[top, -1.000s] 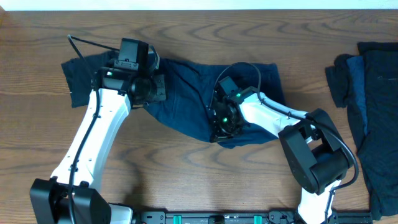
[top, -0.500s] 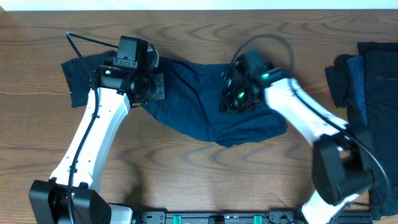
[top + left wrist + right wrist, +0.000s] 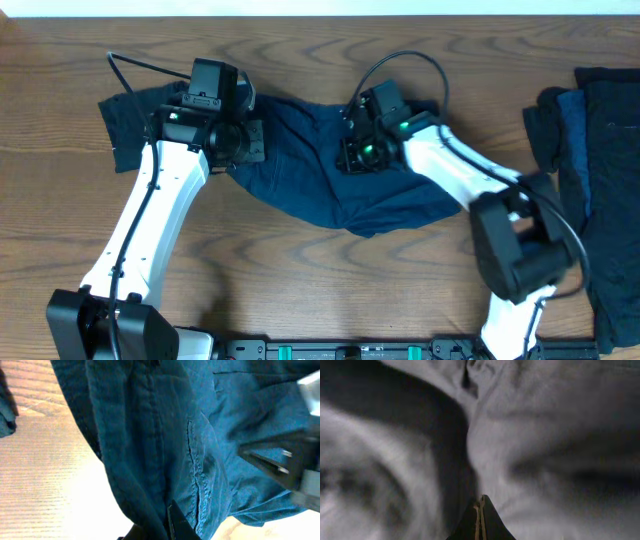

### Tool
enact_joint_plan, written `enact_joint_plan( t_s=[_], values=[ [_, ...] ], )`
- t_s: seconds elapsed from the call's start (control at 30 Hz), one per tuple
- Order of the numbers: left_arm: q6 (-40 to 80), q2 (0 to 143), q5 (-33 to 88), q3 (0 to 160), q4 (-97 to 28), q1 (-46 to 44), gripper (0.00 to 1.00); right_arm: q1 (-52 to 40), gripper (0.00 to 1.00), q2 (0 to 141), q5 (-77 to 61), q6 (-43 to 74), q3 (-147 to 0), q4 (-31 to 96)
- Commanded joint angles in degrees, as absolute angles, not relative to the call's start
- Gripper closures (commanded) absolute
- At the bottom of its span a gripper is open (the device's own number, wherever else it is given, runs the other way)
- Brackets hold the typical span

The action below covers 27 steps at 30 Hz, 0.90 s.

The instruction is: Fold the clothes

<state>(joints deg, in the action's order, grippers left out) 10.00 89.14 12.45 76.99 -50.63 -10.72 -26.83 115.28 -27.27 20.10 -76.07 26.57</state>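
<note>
Navy garment [image 3: 300,185] rumpled — centre, dark heap [image 3: 600,150] right

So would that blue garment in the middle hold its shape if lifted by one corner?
Probably not: the blue garment lies in soft wrinkles, so it should droop. It looks thin, hence likely light. Pushed, it would probably bunch up rather than slide whole.

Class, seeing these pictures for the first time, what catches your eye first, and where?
A rumpled navy garment sprawls across the middle of the table. The left gripper pinches its left part, and the right gripper sits shut near its top. More dark clothes lie at the right edge.
</note>
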Motion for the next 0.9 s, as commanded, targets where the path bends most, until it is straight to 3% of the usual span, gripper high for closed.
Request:
enact_joint_plan(
  t_s=[0.0,0.27,0.63,0.87],
  values=[
    [8.82,88.44,12.32,79.13,-51.13,-10.7,0.94,-28.6,0.99,118.8,-27.75,20.56,-76.01,23.07],
    [8.8,88.47,12.62,79.13,-51.4,-10.7,0.94,-30.28,0.99,121.4,-26.11,19.14,-76.07,17.87],
    [8.78,88.47,12.62,79.13,-51.4,-10.7,0.94,-24.05,0.99,119.26,-26.3,19.05,-81.6,16.49],
    [8.8,88.47,12.62,79.13,-51.59,-10.76,0.94,-25.78,0.99,119.79,-16.23,19.03,-81.58,15.79]
  ],
)
